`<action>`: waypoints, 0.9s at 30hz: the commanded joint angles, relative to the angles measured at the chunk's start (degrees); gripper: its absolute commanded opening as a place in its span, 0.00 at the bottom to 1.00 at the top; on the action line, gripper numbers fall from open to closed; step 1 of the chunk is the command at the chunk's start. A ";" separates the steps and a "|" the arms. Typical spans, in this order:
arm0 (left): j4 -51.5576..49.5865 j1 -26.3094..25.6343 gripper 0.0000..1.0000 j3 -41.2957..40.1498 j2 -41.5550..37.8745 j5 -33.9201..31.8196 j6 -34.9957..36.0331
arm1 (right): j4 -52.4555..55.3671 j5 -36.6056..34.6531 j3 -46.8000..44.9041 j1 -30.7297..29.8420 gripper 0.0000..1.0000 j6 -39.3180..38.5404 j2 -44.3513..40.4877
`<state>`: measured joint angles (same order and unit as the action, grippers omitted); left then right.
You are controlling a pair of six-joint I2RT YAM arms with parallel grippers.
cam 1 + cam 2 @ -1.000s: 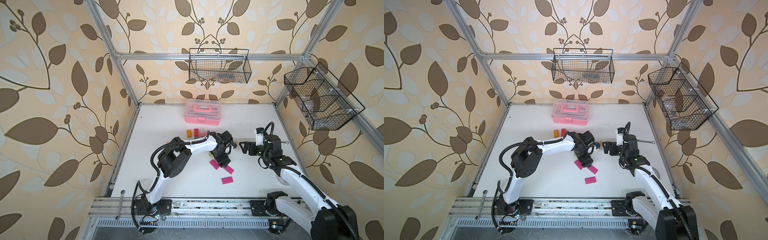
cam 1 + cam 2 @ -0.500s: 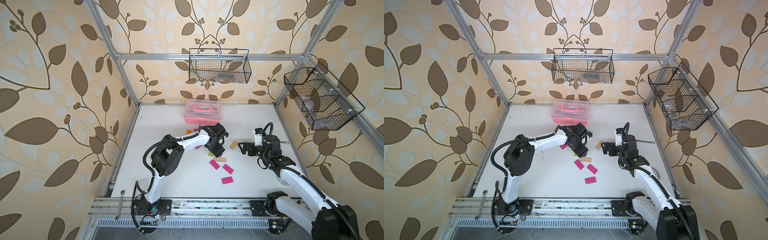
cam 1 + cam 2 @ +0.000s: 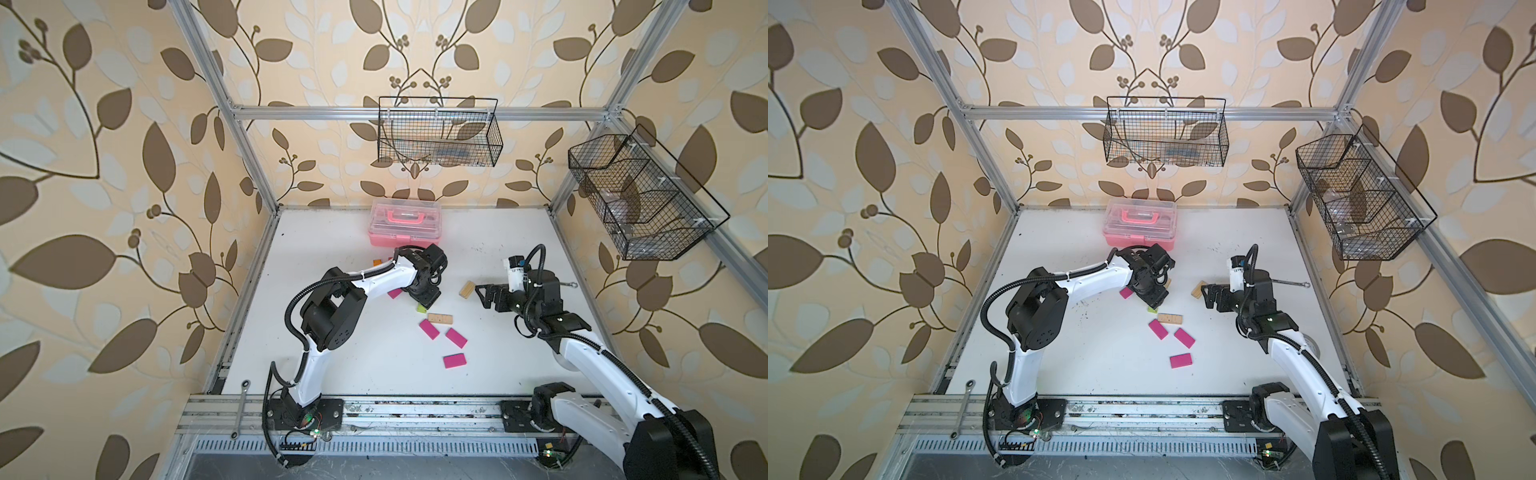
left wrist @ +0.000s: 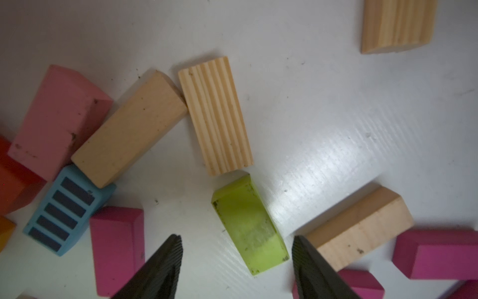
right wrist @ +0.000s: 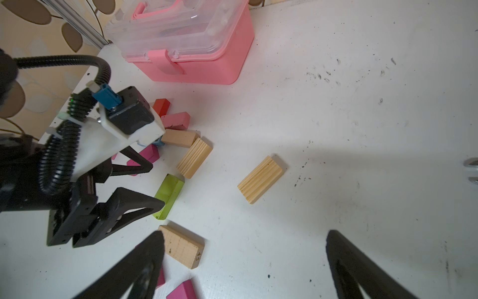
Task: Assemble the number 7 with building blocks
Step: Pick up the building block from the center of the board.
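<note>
In the middle of the table [image 3: 357,374], the left gripper [image 4: 236,238] hangs low, jaws apart, straddling the lime green block [image 5: 169,195] without squeezing it. The right gripper [image 5: 245,233] gapes wide and empty, just beside a ribbed wooden block [image 3: 467,289]. Three magenta blocks [image 3: 456,337] and a plain wooden block [image 3: 440,318] lie loose nearby, while more blocks [image 5: 178,120] huddle toward the pink case [image 3: 403,232].

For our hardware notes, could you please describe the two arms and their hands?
The left arm and right arm have white links, black joints and black corrugated cable hoses. The left hand and right hand each have two black triangular fingers. A blue plug sits on the left wrist camera.
</note>
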<state>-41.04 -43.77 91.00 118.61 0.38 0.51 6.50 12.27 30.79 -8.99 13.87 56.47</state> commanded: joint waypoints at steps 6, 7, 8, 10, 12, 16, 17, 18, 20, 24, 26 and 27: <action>-2.01 0.79 0.65 1.31 1.84 -0.39 -2.08 | -1.01 0.97 -1.10 -2.42 0.98 -1.52 -1.38; -1.82 0.79 0.64 1.19 1.76 -0.30 -2.18 | -0.92 0.91 -1.05 -2.63 0.98 -1.67 -1.21; -1.80 0.79 0.63 1.14 1.74 -0.35 -2.33 | -0.96 0.89 -1.06 -2.69 0.98 -1.73 -1.13; -1.38 0.79 0.60 0.85 1.78 -0.18 -2.52 | -0.94 0.80 -1.05 -2.84 0.98 -1.73 -0.98; -1.17 0.79 0.55 0.62 2.02 -0.06 -2.59 | -0.96 0.75 -0.91 -2.83 0.98 -1.74 -0.94; -1.28 0.79 0.50 0.53 2.13 -0.29 -2.84 | -0.92 0.91 -0.99 -3.05 0.98 -1.74 -1.30; -1.29 0.79 0.47 0.51 2.05 -0.32 -2.88 | -0.97 1.00 -1.00 -3.11 0.98 -1.65 -1.30; -1.39 0.79 0.45 0.51 1.98 -0.38 -2.89 | -1.06 1.09 -0.93 -3.27 0.98 -1.74 -1.31; -1.41 0.79 0.40 0.12 1.64 -0.43 -2.97 | -1.32 1.41 -0.73 -3.55 0.98 -1.91 -0.93; -1.28 0.79 0.33 -1.29 0.69 -0.68 -3.14 | -1.57 1.70 -0.22 -4.34 0.98 -2.18 -0.28; -1.17 0.79 0.30 -2.06 0.12 -0.51 -3.45 | -1.56 1.71 -0.08 -4.64 0.98 -2.17 -0.24; -0.94 0.79 0.29 -2.74 -0.46 -0.39 -3.71 | -1.59 1.74 -0.02 -4.74 0.98 -2.32 -0.29</action>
<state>-41.32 -43.40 90.35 120.25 0.40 -2.20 5.78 12.97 30.72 -13.23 12.69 55.96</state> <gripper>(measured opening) 0.310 0.981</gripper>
